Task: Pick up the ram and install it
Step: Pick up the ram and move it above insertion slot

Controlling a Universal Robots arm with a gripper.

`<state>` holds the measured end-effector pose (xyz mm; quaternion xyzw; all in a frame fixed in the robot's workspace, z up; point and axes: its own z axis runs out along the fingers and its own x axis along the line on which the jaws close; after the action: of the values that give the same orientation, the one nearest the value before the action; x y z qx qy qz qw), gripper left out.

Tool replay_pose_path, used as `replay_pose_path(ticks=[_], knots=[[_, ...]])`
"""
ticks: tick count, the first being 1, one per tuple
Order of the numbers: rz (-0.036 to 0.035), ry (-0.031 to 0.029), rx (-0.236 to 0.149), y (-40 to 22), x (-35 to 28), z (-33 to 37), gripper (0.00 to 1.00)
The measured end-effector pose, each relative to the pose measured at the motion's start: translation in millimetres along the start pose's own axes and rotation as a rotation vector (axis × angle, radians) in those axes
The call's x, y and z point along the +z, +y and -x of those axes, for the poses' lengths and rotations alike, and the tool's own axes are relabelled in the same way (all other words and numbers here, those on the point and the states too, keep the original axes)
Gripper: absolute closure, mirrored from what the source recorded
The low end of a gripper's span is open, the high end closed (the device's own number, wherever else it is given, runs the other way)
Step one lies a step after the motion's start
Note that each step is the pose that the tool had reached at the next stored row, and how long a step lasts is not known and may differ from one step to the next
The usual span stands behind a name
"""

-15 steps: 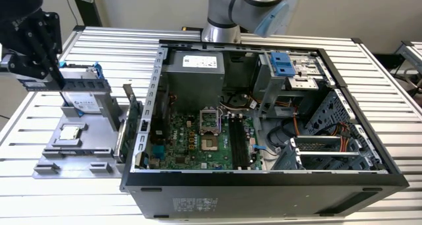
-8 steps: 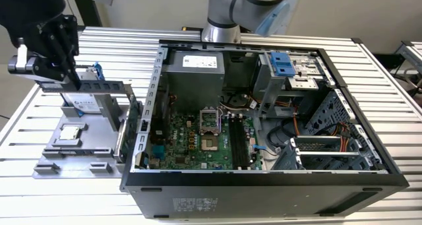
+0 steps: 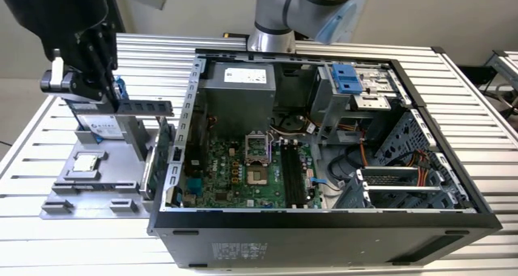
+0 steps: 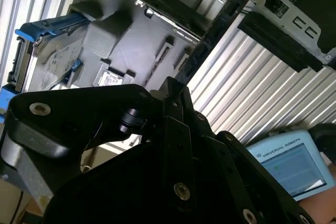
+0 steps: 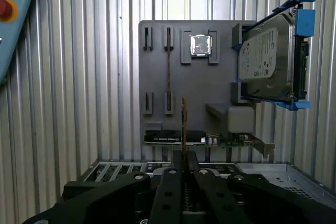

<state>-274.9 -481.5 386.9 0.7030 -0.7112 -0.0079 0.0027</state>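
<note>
Dark bluish-green narrow ram stick (image 3: 150, 107), apparently clamped in the black gripper (image 5: 184, 157), juts lengthwise toward the open computer case (image 3: 324, 230).

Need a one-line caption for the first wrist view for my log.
Claw shut on the ram, held edge-on over the grey parts holder carrying the hard drive.

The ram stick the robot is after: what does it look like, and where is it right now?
The ram is a long, thin, dark circuit-board stick. It is held level and on edge, gripped near its middle by the gripper, whose fingers are closed on it. It hangs above the grey parts tray, apparently touching nothing else, to the exterior view's left of the open computer case. In the first wrist view it shows edge-on as a thin brownish line.
</note>
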Motion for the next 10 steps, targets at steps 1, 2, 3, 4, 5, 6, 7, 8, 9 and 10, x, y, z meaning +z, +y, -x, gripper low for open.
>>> replay_pose_path(ticks=[1, 2, 3, 4, 5, 6, 7, 8, 9, 10], knots=[[0.0004, 0.0, 0.0, -3.2, 0.1, 0.0, 1.0], [0.0008, 0.0001, 0.0, -6.6, 0.3, 0.1, 1.0], [0.0013, 0.0001, 0.0, -9.7, 0.5, 0.1, 1.0], [0.0017, 0.0, 0.0, -12.9, 0.7, 0.1, 1.0], [0.0021, 0.0, 0.0, -16.1, 0.9, 0.2, 1.0], [0.0025, 0.0001, 0.0, -19.1, 1.2, 0.2, 1.0], [0.003, 0.0001, 0.0, -22.2, 1.4, 0.2, 1.0], [0.0035, 0.0, 0.0, -25.4, 1.7, 0.3, 1.0], [0.004, 0.0001, 0.0, -28.3, 2.0, 0.3, 1.0], [0.0045, 0.0001, 0.0, -31.5, 2.2, 0.3, 1.0]])
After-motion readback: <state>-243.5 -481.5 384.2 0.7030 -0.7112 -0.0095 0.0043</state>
